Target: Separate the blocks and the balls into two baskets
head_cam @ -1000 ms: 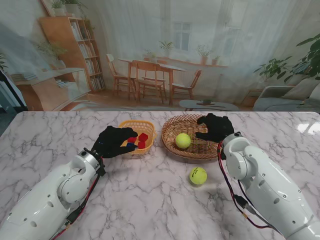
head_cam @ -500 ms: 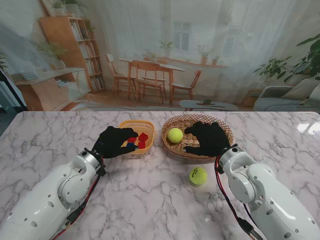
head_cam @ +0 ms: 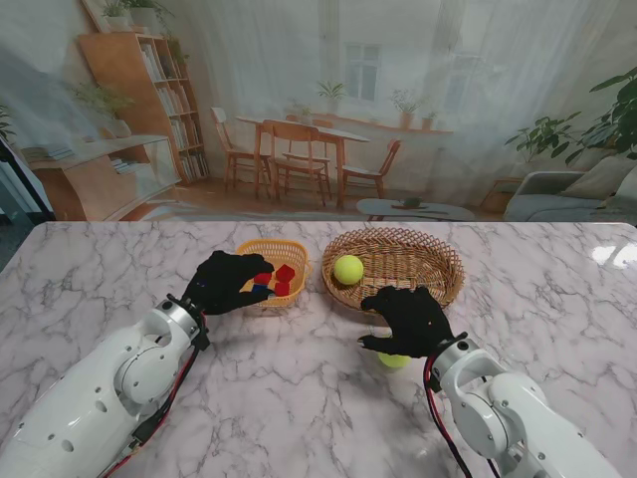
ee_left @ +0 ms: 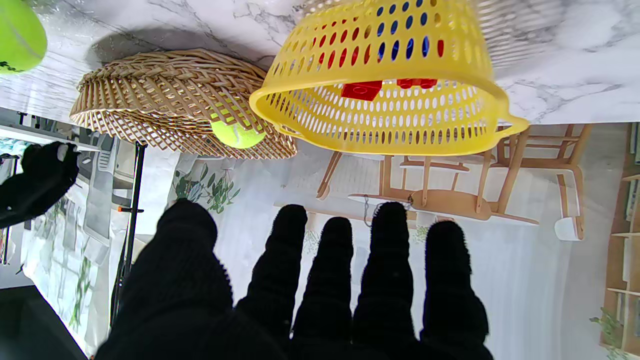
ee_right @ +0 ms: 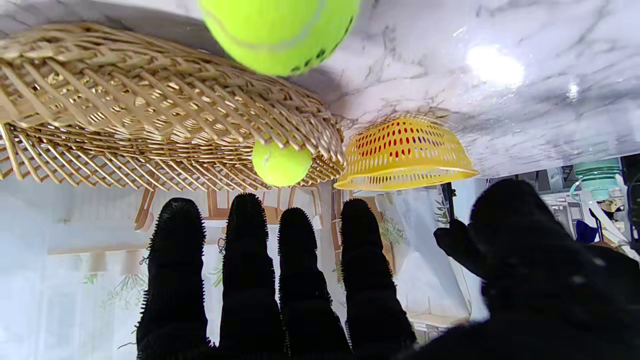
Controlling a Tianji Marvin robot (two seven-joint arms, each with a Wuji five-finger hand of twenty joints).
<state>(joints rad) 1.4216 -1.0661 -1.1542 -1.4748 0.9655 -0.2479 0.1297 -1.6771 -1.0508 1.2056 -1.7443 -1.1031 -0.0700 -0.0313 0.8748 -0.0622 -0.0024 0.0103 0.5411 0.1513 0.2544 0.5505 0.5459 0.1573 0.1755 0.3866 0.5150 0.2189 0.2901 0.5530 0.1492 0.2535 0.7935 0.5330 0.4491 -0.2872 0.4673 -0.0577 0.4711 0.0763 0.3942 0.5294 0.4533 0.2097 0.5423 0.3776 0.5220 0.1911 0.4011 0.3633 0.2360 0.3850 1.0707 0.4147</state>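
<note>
On the marble table, one tennis ball (head_cam: 394, 359) was left loose near its middle, just nearer to me than the wicker basket (head_cam: 428, 282), in which a second ball (head_cam: 348, 269) already lay. Red blocks (head_cam: 283, 279) were seen in the yellow basket (head_cam: 296, 248), so the sorting was judged almost finished. The right hand (head_cam: 406, 321) was held over the loose ball, fingers spread, nothing gripped. The left hand (head_cam: 225, 282) was spread and empty at the yellow basket's near rim.

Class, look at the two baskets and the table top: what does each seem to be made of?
Round basket: woven wicker or rattan, tan strands showing. Yellow basket: moulded plastic, glossy, with regular punched holes. Table: marble-look, white with grey veins, shiny; whether real stone or a print is unclear.
</note>
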